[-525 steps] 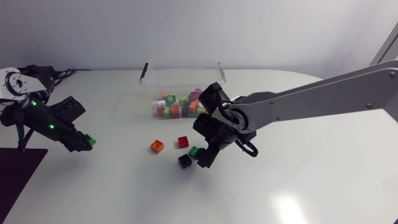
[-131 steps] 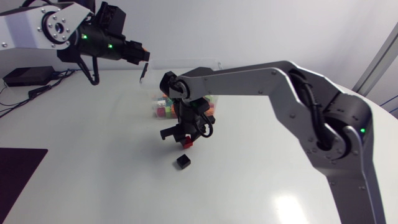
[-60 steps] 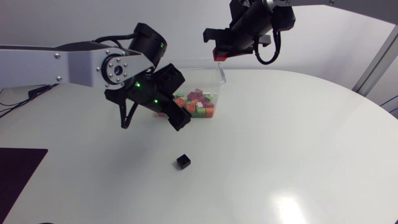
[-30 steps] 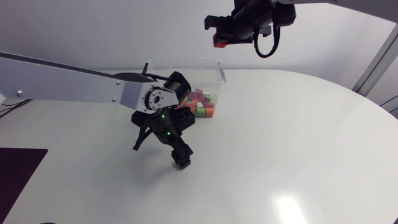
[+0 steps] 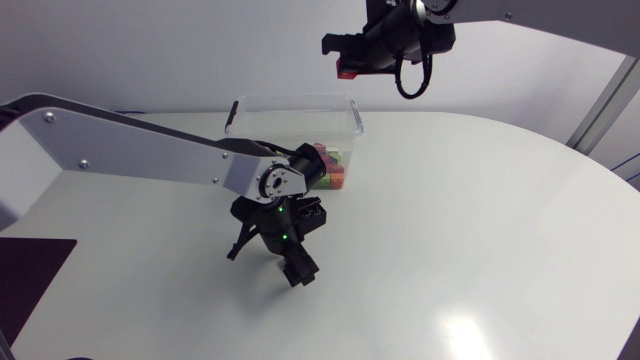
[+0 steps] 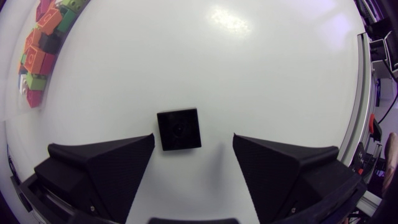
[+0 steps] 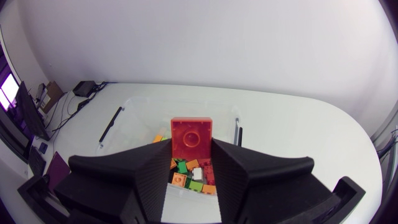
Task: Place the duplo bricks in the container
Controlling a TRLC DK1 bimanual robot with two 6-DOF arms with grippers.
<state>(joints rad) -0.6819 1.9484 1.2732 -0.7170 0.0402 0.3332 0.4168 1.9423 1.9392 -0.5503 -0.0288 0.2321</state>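
Left fingers [image 6: 106, 163] have come down astride the black brick [image 6: 179, 129] near the container [image 5: 345, 103]; wide open, no grip yet. Right fingers [image 7: 137, 177] clamp the red brick [image 7: 191, 140] above the container, so the drop is pending.

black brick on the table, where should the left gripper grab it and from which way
Grip the black brick by its two opposite flat side walls, coming straight down from above. It lies flat on the table, hollow underside up and alone, and its sides run roughly parallel to the fingers of the open left gripper, which straddle it.
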